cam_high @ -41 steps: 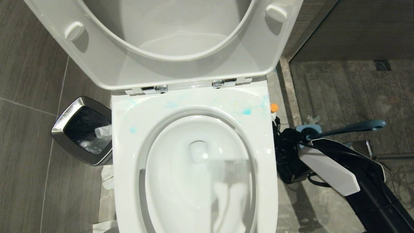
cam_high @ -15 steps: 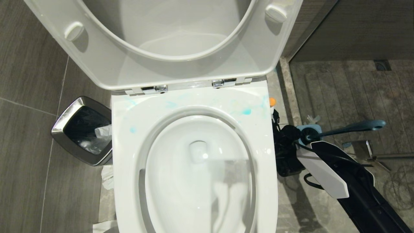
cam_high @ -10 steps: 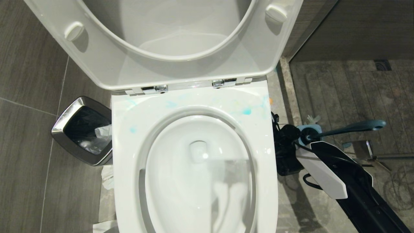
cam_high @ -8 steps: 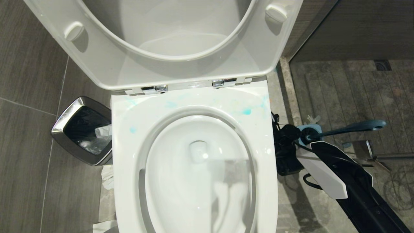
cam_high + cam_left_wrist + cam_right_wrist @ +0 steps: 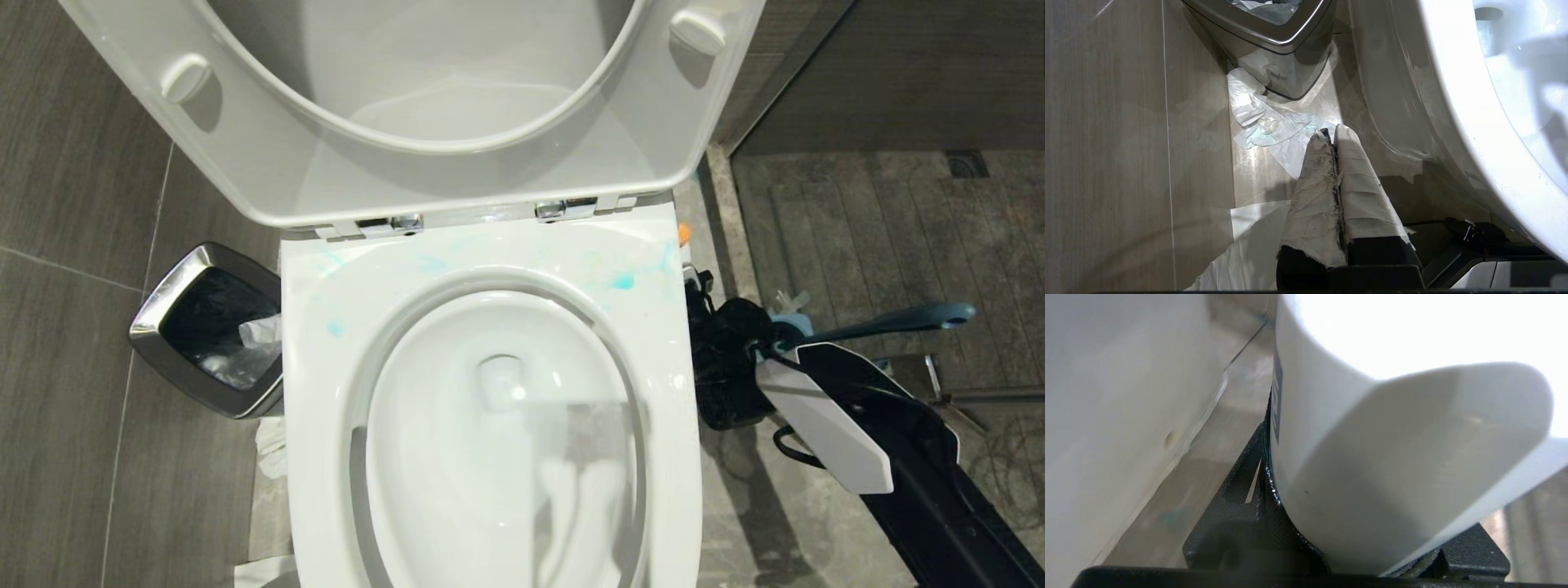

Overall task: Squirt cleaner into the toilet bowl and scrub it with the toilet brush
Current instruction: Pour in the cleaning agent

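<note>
Grey tiled bathroom floor [image 5: 73, 457] around my rig | right gripper [image 5: 704, 306] low beside toilet bowl [image 5: 490, 425] rim, clamped on cleaner [image 5: 1331, 428], orange cap just ahead of it | toilet brush [image 5: 890, 320] right behind that claw | left gripper [image 5: 1331, 143] pressed closed, empty, over floor near bin [image 5: 1274, 32]

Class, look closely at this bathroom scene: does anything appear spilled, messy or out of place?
Yes. Blue-green smears stain the toilet bowl rim near the hinges, outside the basin. Crumpled white paper lies on the floor beside the bin.
</note>
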